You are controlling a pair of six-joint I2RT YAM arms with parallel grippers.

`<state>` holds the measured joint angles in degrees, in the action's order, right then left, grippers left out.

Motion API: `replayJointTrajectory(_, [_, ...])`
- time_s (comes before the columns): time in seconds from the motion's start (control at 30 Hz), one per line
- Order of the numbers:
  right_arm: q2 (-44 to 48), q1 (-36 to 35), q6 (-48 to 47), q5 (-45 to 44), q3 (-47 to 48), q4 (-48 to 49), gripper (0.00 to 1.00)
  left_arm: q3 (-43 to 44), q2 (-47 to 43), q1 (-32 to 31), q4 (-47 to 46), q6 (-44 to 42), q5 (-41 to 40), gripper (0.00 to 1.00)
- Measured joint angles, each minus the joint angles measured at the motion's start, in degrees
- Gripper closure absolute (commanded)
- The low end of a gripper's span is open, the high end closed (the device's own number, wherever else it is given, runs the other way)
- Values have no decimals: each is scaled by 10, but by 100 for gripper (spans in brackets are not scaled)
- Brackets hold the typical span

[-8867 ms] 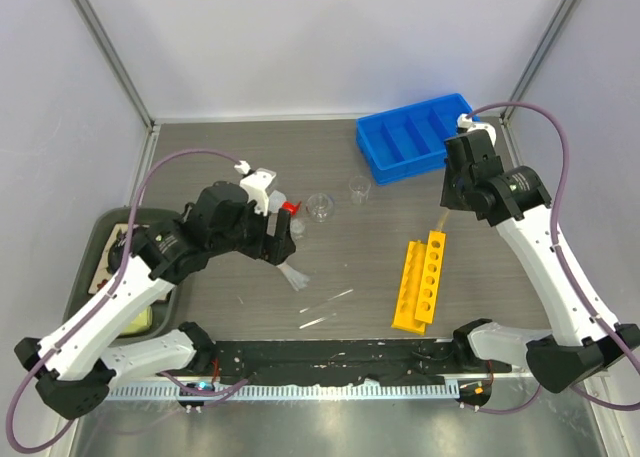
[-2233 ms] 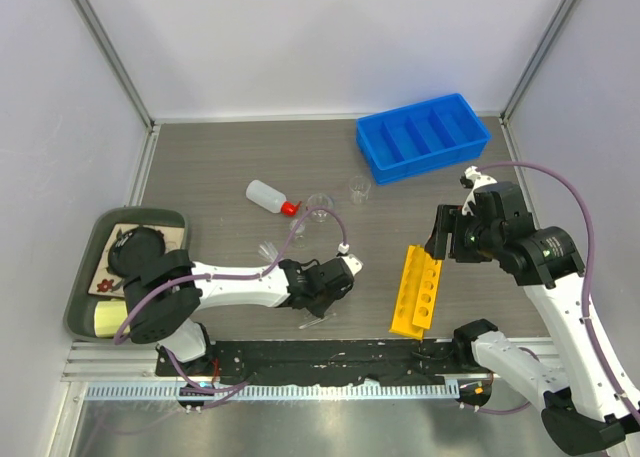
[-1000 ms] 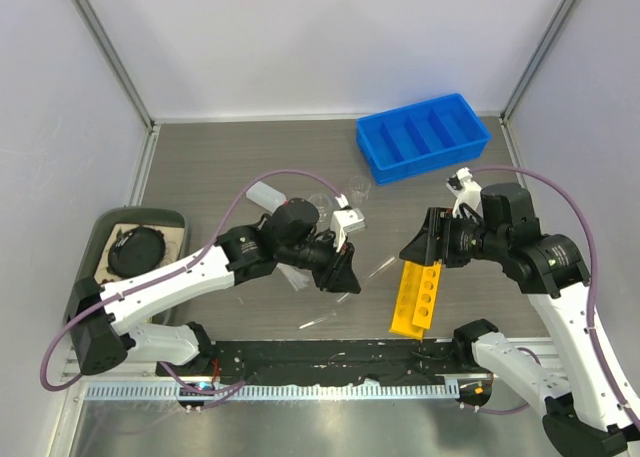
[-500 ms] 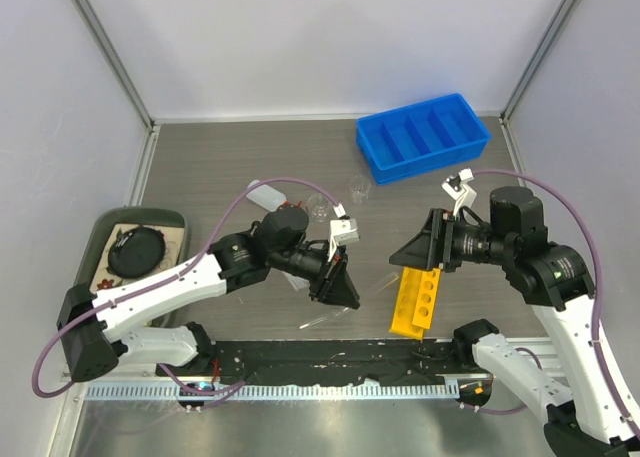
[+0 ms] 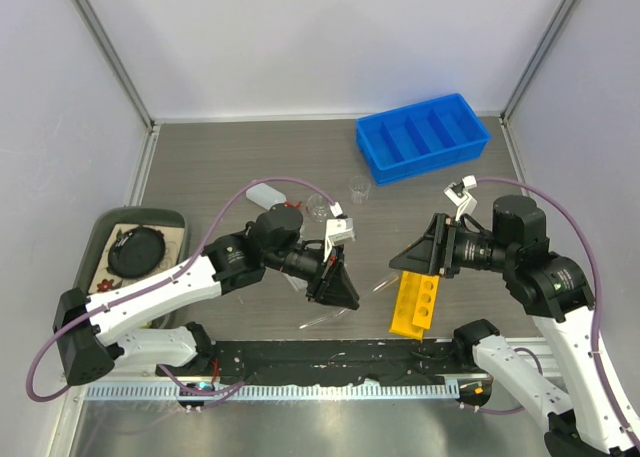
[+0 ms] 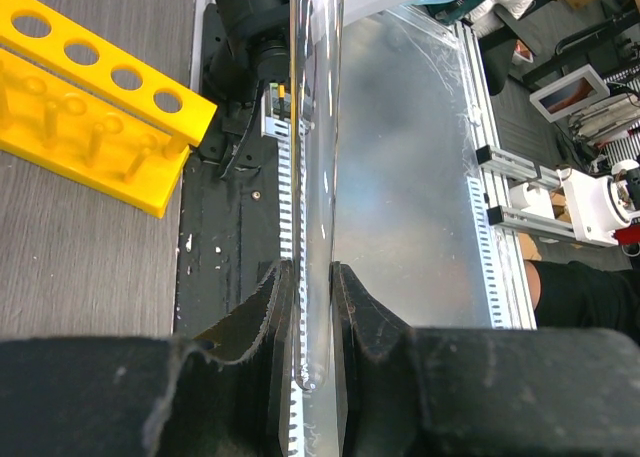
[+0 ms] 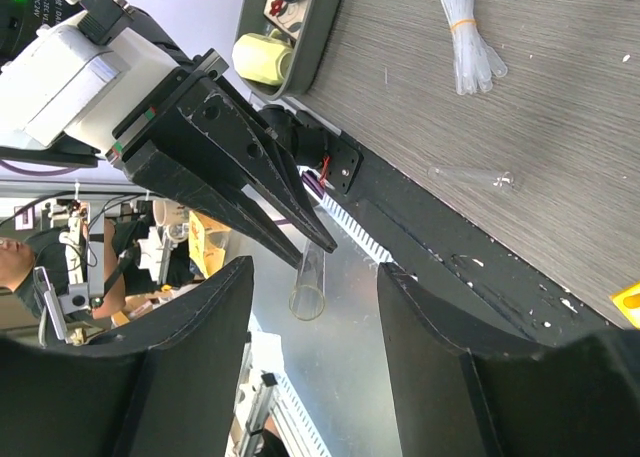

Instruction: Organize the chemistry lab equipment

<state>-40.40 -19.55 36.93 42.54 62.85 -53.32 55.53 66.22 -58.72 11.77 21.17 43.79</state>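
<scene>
My left gripper (image 5: 345, 292) is shut on a clear glass tube (image 5: 385, 283) and holds it level, its open end toward the right arm. The left wrist view shows the tube (image 6: 313, 157) pinched near its rounded end between the jaws of the left gripper (image 6: 312, 307). My right gripper (image 5: 400, 261) faces it, open. In the right wrist view the tube's mouth (image 7: 308, 282) sits between the right gripper's (image 7: 312, 269) spread fingers, touching neither. The yellow rack (image 5: 420, 297) lies below the right gripper. The blue bin (image 5: 425, 137) stands at the back right.
A white squeeze bottle (image 5: 262, 194) and two small beakers (image 5: 318, 205) (image 5: 358, 187) sit behind the left arm. A loose tube (image 5: 325, 320) lies near the front rail, and a pipette bundle (image 7: 465, 37) lies on the table. The dark green tray (image 5: 130, 247) is at the left edge.
The left gripper has carried the tube a little toward the right arm. The right gripper has come closer around the tube's open end, its jaws only starting to close.
</scene>
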Motion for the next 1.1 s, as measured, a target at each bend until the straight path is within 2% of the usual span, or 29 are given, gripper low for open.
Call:
replayJointTrajectory(0.87, [-2, -4, 10, 13, -35, 38, 53, 5, 45, 27, -27, 12, 17, 83])
replayJointTrajectory(1.1, [-9, -10, 12, 13, -47, 51, 62, 11, 52, 27, -32, 12, 19, 83])
